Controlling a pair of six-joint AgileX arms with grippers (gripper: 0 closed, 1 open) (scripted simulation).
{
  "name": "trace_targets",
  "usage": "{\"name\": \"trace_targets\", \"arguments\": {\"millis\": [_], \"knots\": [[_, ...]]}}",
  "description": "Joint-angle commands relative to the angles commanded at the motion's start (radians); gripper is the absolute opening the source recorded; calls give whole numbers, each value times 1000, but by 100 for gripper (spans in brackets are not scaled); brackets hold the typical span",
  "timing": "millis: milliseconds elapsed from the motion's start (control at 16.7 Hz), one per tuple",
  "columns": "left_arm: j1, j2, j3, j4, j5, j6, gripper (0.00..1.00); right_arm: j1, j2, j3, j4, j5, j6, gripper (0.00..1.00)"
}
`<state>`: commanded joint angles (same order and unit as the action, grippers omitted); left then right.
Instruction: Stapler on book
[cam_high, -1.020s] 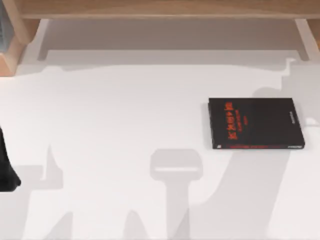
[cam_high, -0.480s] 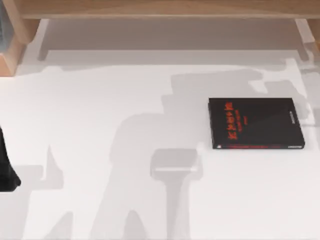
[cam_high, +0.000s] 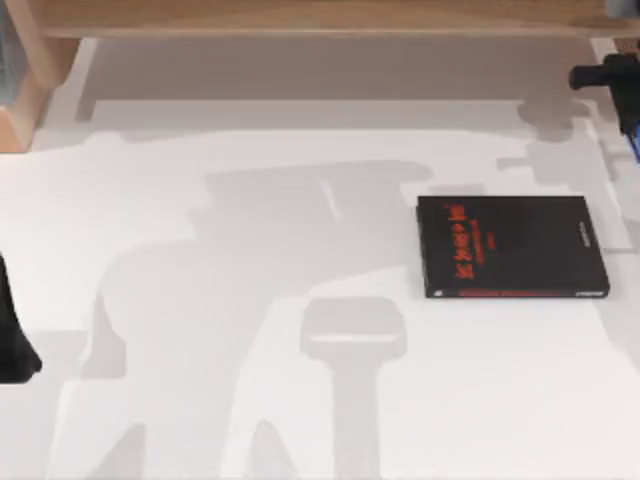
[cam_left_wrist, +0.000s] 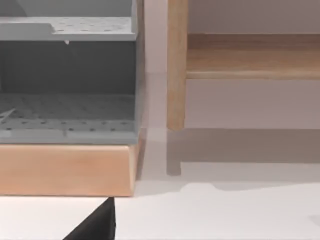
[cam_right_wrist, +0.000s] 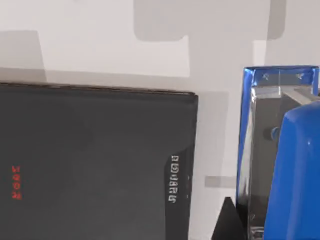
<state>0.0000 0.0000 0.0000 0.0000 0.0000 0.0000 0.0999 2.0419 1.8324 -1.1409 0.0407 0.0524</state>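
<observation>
the right gripper (cam_high: 622, 90) enters at 2 o'clock of the top view, pinching the stapler (cam_right_wrist: 287, 165), judged lifted for carrying to the book (cam_high: 512, 246). the stapler hangs just past the book's right edge, long axis roughly parallel to it. the book lies flat, long axis 3-to-9 o'clock. the left arm (cam_high: 14, 340) is parked at 9 o'clock.

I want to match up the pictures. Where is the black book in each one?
Top view: the book lies flat on the white table, right of the middle.
Left wrist view: the book is not in it; it looks at a wooden shelf.
Right wrist view: the book lies beside the blue stapler.
Shared landmark: the book's red lettering, also seen at.
</observation>
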Motion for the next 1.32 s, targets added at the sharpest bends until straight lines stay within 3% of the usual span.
{"name": "trace_targets", "arguments": {"millis": [540,1320], "knots": [[0,0,0,0,0,0,100,217,67,-133,89,-4,287,0],[0,0,0,0,0,0,100,222,106,-200,191,-4,296,0]]}}
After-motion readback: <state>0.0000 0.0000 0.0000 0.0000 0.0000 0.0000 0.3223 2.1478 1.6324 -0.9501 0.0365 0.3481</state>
